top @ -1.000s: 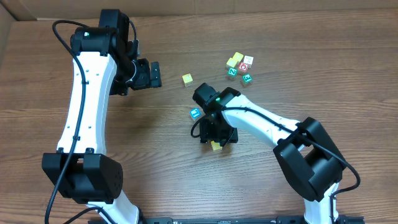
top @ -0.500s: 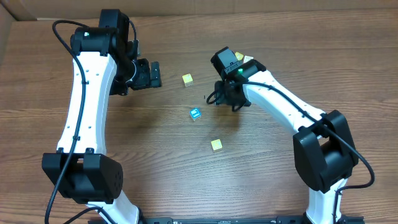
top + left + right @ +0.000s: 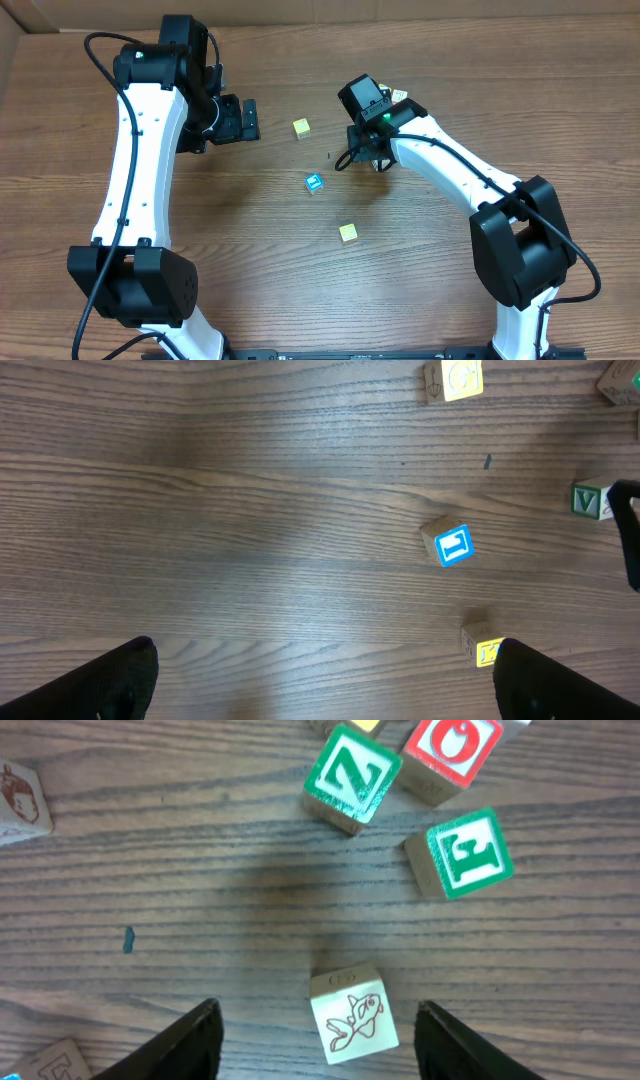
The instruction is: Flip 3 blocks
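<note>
Several blocks show. A blue-framed block lies mid-table. A pale yellow block sits nearer the front. A whitish block with a red fish drawing rests on the wood between the fingers of my right gripper, which is open and touches neither side of it. The arm hides that block in the overhead view. My left gripper hangs open at the far left, with nothing between its fingers.
A lone bright yellow cube lies at the back. Just beyond my right gripper stand a green Z cube, a red O cube and a green E cube. A cardboard wall runs along the table's far edge.
My right arm has swung from the pale yellow block near the front to the far cluster, leaving that block on the table. Its fingers have narrowed slightly. The left arm has not moved.
</note>
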Robot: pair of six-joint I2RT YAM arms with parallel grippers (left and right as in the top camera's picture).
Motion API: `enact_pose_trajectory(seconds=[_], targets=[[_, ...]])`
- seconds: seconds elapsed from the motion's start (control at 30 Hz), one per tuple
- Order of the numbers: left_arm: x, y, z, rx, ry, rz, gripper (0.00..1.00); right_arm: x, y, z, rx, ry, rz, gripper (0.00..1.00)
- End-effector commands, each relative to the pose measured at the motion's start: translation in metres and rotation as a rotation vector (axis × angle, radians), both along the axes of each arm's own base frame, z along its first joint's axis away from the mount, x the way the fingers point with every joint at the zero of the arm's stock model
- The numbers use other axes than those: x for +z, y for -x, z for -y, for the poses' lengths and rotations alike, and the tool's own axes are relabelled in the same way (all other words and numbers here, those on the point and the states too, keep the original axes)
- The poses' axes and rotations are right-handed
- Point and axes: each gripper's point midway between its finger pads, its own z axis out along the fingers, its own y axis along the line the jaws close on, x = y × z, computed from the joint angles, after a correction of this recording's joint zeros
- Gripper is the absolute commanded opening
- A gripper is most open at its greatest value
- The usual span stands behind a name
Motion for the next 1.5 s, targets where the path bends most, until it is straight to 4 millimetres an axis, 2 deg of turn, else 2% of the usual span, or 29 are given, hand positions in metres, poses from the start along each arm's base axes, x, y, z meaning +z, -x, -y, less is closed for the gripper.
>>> enact_pose_trajectory(seconds=[0.0, 0.07, 0.2, 0.3, 0.53, 0.63, 0.8, 1.13, 1.47], targets=[[-0.004, 0.000, -0.004, 0.027, -0.004, -0.013, 1.00, 0.002, -0.005, 0.010, -0.004, 0.030, 0.023, 0.58], [-0.004, 0.000, -0.004, 0.027, -0.005, -0.014, 1.00, -0.002, -0.006, 0.012, -0.010, 0.034, 0.017, 0.55], [-0.004, 0.000, -0.004, 0.027, -0.004, -0.014, 1.00, -0.024, -0.005, 0.019, -0.013, 0.063, -0.031, 0.56], [-0.004, 0.000, -0.004, 0.027, -0.004, -0.013, 1.00, -0.030, -0.004, 0.021, -0.003, 0.069, -0.050, 0.56], [-0.004, 0.000, -0.004, 0.027, -0.004, -0.014, 1.00, -0.032, -0.002, 0.020, 0.012, 0.069, -0.062, 0.56], [-0.004, 0.000, -0.004, 0.027, -0.004, -0.014, 1.00, -0.032, -0.001, 0.020, 0.035, 0.074, -0.066, 0.53], [-0.004, 0.000, -0.004, 0.027, -0.004, -0.014, 1.00, -0.034, 0.003, 0.013, 0.073, 0.043, -0.087, 0.54], [-0.004, 0.000, -0.004, 0.027, -0.004, -0.014, 1.00, -0.036, 0.009, 0.016, 0.073, 0.057, -0.115, 0.55], [-0.004, 0.000, -0.004, 0.027, -0.004, -0.013, 1.00, -0.035, 0.007, 0.016, 0.073, 0.056, -0.107, 0.52]])
